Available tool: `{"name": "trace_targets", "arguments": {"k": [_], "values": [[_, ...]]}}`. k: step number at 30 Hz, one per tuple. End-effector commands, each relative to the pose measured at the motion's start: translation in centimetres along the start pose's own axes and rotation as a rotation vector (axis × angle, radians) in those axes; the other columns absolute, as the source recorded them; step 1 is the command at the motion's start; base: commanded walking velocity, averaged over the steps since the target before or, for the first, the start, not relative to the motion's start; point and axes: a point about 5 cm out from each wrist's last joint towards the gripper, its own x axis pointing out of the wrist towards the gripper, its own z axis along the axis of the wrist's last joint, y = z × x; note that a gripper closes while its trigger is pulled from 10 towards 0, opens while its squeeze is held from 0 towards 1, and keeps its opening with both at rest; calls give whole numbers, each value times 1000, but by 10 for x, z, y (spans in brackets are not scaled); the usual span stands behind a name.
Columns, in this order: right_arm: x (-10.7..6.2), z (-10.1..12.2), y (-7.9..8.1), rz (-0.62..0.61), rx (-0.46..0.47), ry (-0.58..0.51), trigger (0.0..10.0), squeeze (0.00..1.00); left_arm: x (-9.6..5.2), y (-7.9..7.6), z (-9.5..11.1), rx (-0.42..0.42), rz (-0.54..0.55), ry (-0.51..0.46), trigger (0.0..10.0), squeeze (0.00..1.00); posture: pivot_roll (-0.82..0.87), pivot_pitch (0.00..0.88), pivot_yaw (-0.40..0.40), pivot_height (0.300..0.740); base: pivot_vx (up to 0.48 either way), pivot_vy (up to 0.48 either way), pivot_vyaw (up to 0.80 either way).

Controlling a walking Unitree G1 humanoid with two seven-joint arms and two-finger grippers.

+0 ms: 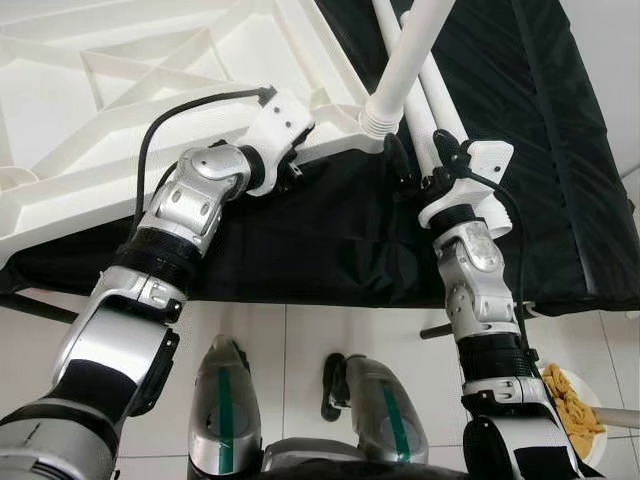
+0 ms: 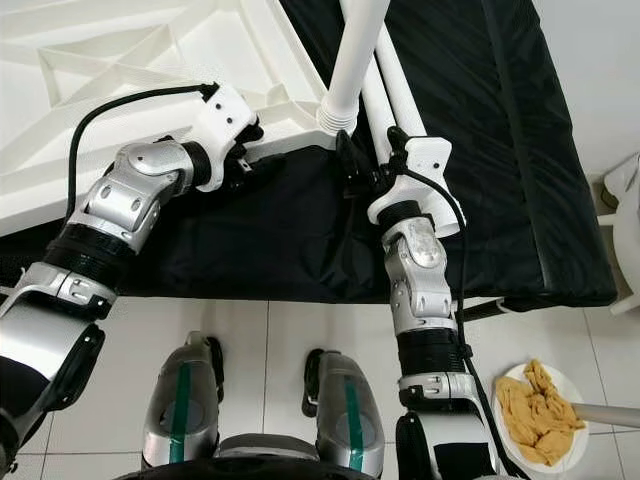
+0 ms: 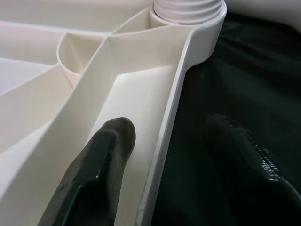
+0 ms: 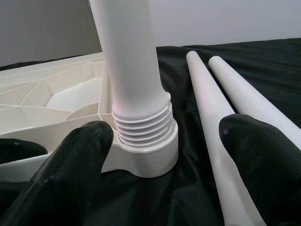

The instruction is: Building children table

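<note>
A white plastic tabletop (image 1: 100,120) lies upside down on a black-covered surface (image 1: 330,250), ribs facing up. One white leg (image 1: 405,60) stands tilted in the corner socket (image 4: 150,155), its threads showing. Two loose white legs (image 4: 207,94) lie side by side on the cloth beyond it. My left gripper (image 3: 176,160) is open astride the tabletop's rim near that corner, one finger (image 3: 106,155) inside the rim and the other on the cloth side. My right gripper (image 4: 164,129) is open, just short of the socket, with the leg's base between its fingers' line.
The black surface ends at a front edge just before my knees (image 1: 225,400). White tiled floor lies below. A white plate with yellow-brown pieces (image 2: 540,410) sits on the floor at the right. A dark rod (image 1: 440,328) pokes out under the front edge.
</note>
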Motion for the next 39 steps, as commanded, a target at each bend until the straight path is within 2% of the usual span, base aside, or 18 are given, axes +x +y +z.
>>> {"name": "trace_targets", "arguments": {"k": [1,5,6,7,11,13,14,15,16,17,20,23,26,31,32,39], "values": [[-1,1,-4,-17,-1,6,10000,0,4,-3,1,26,-33,9,10000,0,48,64,-50,740,0,0,0],[-1,1,-5,-17,-3,10,10000,0,4,-3,-1,46,-59,14,10000,0,40,59,-42,740,0,0,0],[-1,1,-5,-17,-5,10,10000,0,4,-4,-2,48,-70,17,2627,0,40,59,-42,740,0,0,0],[-1,1,-6,-18,-7,11,10000,0,5,-4,-3,48,-77,18,0,0,40,59,-42,740,0,0,0],[-2,2,-6,-21,-8,11,10000,0,5,-4,-4,47,-94,13,0,0,32,54,-33,740,0,0,0],[-4,2,-8,-25,-14,13,10000,0,2,-11,-6,88,-179,17,0,0,15,44,-21,740,0,0,0],[-4,2,-8,-25,-14,13,10000,0,2,-11,-6,88,-179,17,0,0,15,44,-21,740,0,0,0],[-5,2,-9,-28,-16,13,10000,0,0,-14,-7,111,-219,23,8980,0,14,43,-21,740,0,0,0],[-5,2,-9,-28,-16,13,10000,0,0,-14,-7,111,-219,23,8980,0,14,43,-21,740,0,0,0],[-6,1,-10,-30,-18,15,10000,0,-1,-17,-8,128,-256,28,10000,0,12,41,-19,740,0,0,0],[-7,1,-11,-32,-19,17,10000,0,-3,-19,-10,141,-282,35,10000,0,10,40,-18,740,0,0,0],[-8,0,-11,-28,-27,25,10000,0,-14,-27,-15,207,-381,40,10000,0,9,38,-17,740,0,0,0],[-7,1,-12,-23,-32,26,10000,0,-21,-31,-17,222,-421,36,10000,0,8,39,-16,740,0,0,0],[-6,2,-14,-20,-37,25,10000,0,-33,-36,-15,219,-451,13,10000,0,12,47,-19,740,0,0,0],[-5,2,-15,-13,-41,28,10000,0,-40,-40,-14,220,-454,-8,10000,0,19,52,-24,740,0,0,0],[-1,2,-16,10,-46,39,10000,0,-45,-52,-1,168,-433,-84,10000,0,42,70,-38,740,0,0,0]]}}
